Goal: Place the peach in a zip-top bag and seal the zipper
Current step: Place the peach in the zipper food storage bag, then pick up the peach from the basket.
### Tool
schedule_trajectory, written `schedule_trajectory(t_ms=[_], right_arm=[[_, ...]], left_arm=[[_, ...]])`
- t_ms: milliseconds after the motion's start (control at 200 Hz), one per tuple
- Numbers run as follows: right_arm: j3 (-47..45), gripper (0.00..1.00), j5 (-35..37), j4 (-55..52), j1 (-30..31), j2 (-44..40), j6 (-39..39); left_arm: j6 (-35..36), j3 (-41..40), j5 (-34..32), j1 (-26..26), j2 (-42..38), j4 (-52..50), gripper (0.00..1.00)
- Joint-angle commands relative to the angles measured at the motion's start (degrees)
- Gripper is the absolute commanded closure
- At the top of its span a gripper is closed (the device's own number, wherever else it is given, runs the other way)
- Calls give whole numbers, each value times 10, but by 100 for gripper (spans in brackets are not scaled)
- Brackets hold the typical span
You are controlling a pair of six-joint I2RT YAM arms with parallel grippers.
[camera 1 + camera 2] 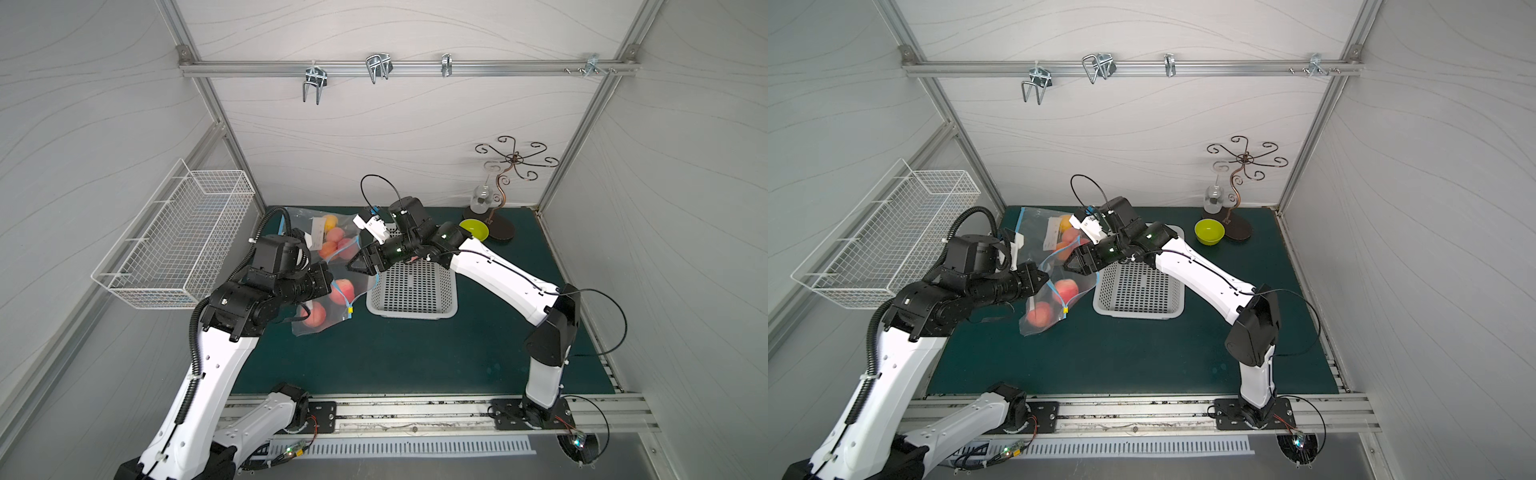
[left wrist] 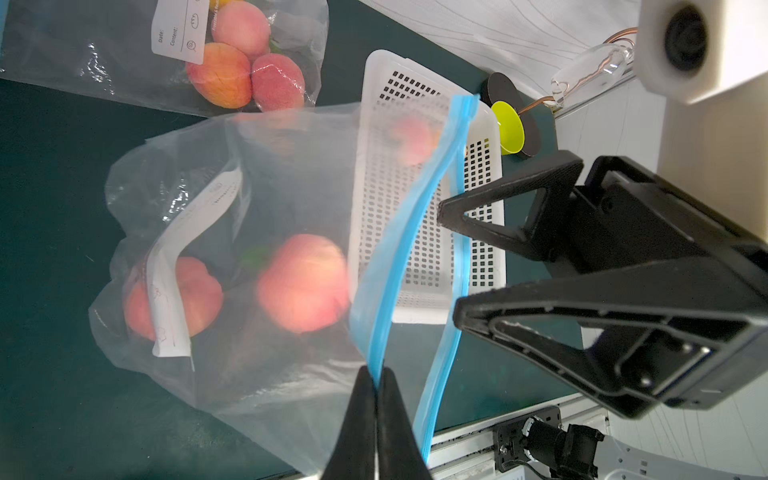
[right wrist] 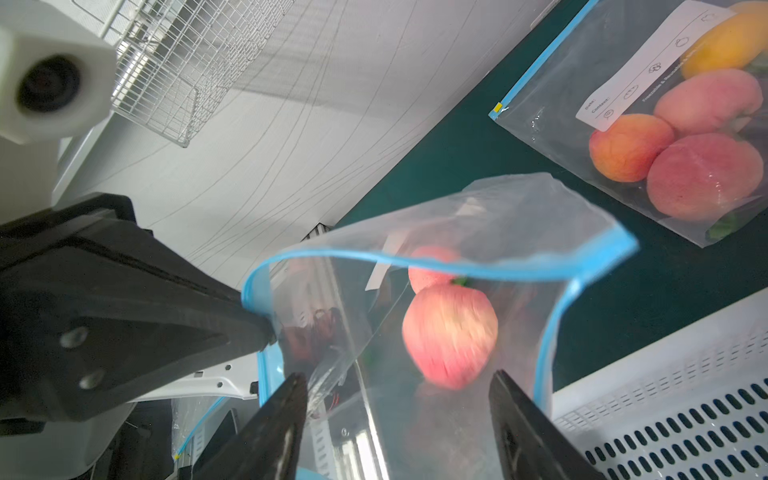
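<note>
A clear zip-top bag (image 1: 320, 328) (image 2: 291, 187) with a blue zipper hangs left of centre, its mouth held wide. My left gripper (image 2: 376, 372) (image 1: 1047, 279) is shut on the bag's blue zipper edge (image 3: 374, 259). Just above the mouth, my right gripper (image 3: 397, 376) (image 1: 351, 266) stands open and holds nothing. A pink peach (image 3: 451, 332) (image 2: 303, 282), blurred, is inside the bag just past the open jaws. Deeper in the bag lies a second peach (image 2: 199, 299) (image 1: 313, 313).
A sealed bag of peaches (image 1: 328, 237) (image 3: 685, 145) lies behind the held bag. To its right stands a white perforated basket (image 1: 411, 291) (image 1: 1138, 286). A green bowl (image 1: 473, 228) and a metal stand (image 1: 498, 208) sit at the back right, a wire basket (image 1: 178, 249) on the left wall.
</note>
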Motion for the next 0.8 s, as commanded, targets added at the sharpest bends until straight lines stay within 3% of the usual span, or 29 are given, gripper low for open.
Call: schedule_trajectory(t_ms=[0, 195, 340, 520, 795], right_arm=[[-11, 29, 24, 19, -10, -42, -6], [-83, 29, 106, 62, -63, -95, 34], [-109, 29, 164, 42, -114, -86, 29], [-96, 29, 236, 19, -145, -17, -23], [16, 29, 327, -44, -162, 131, -79]], left_arm=[[6, 22, -7, 2, -5, 13, 100], [5, 17, -9, 1, -6, 15, 100], [6, 17, -7, 2, -7, 14, 100], [3, 15, -6, 1, -8, 16, 100], [3, 12, -4, 1, -8, 16, 100]])
